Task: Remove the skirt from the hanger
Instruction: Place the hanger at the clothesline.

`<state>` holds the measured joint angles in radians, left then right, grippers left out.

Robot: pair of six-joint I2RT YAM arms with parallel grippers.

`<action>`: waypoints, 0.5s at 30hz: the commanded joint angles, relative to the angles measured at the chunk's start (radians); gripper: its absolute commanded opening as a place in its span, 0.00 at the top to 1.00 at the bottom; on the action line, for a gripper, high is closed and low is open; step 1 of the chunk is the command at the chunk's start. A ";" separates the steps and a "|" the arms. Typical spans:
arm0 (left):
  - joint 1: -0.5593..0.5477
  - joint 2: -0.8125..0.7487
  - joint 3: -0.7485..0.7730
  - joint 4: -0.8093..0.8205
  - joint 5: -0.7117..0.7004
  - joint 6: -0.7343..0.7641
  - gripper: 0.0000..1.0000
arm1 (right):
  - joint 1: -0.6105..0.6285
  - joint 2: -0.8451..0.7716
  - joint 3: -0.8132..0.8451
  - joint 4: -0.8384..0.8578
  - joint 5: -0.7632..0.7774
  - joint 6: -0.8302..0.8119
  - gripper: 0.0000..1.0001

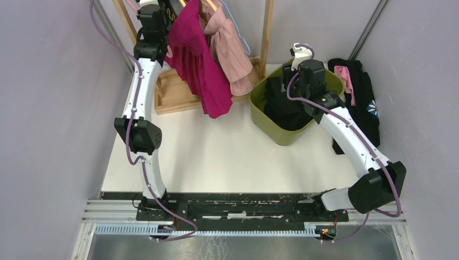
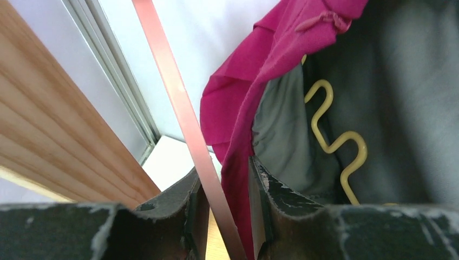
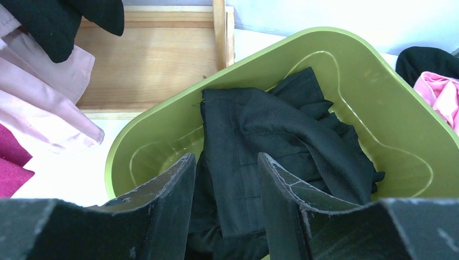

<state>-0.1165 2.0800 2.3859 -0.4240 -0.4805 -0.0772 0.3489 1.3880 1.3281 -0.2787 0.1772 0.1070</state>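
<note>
High at the wooden rack (image 1: 173, 95), the left jaws stand narrowly parted astride a thin reddish bar (image 2: 178, 103) and a fold of the magenta skirt (image 2: 260, 70), though whether they pinch either cannot be told. The skirt hangs from the rack beside a pale pink garment (image 1: 230, 51), its hem draping toward the rack's base. The right jaws, about half open, hover over a black garment (image 3: 270, 135) bundled in a green tub (image 3: 379, 92) on the white counter (image 1: 227, 157), just right of the rack.
</note>
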 commanded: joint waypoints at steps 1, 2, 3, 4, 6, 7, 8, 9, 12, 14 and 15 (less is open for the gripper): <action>0.001 -0.015 0.062 0.040 -0.025 0.051 0.63 | 0.004 -0.026 0.072 0.003 0.003 0.000 0.48; 0.000 -0.022 0.050 0.049 -0.026 0.053 0.63 | 0.004 -0.023 0.076 0.003 0.002 0.002 0.48; 0.000 -0.031 0.038 0.061 -0.029 0.056 0.63 | 0.003 -0.019 0.078 0.003 -0.002 0.006 0.48; 0.000 -0.038 0.033 0.069 -0.031 0.059 0.63 | 0.003 -0.017 0.077 0.005 -0.006 0.010 0.48; 0.001 -0.046 0.038 0.078 -0.034 0.066 0.63 | 0.003 -0.014 0.079 0.007 -0.013 0.013 0.48; 0.001 -0.048 0.046 0.077 -0.036 0.068 0.62 | 0.004 -0.011 0.081 0.006 -0.016 0.014 0.49; 0.002 -0.050 0.056 0.077 -0.037 0.069 0.62 | 0.004 -0.009 0.082 0.005 -0.017 0.014 0.49; 0.002 -0.054 0.063 0.075 -0.038 0.071 0.61 | 0.004 -0.007 0.084 0.004 -0.018 0.011 0.49; 0.003 -0.069 0.064 0.079 -0.036 0.070 0.61 | 0.003 -0.008 0.085 0.004 -0.020 0.010 0.49; 0.003 -0.083 0.054 0.084 -0.024 0.065 0.61 | 0.004 -0.008 0.084 0.004 -0.021 0.011 0.49; 0.003 -0.094 0.042 0.092 -0.018 0.062 0.60 | 0.003 -0.008 0.084 0.003 -0.022 0.010 0.49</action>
<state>-0.1162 2.0750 2.4023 -0.4091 -0.4961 -0.0650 0.3496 1.3884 1.3613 -0.3023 0.1623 0.1104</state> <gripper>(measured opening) 0.390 0.515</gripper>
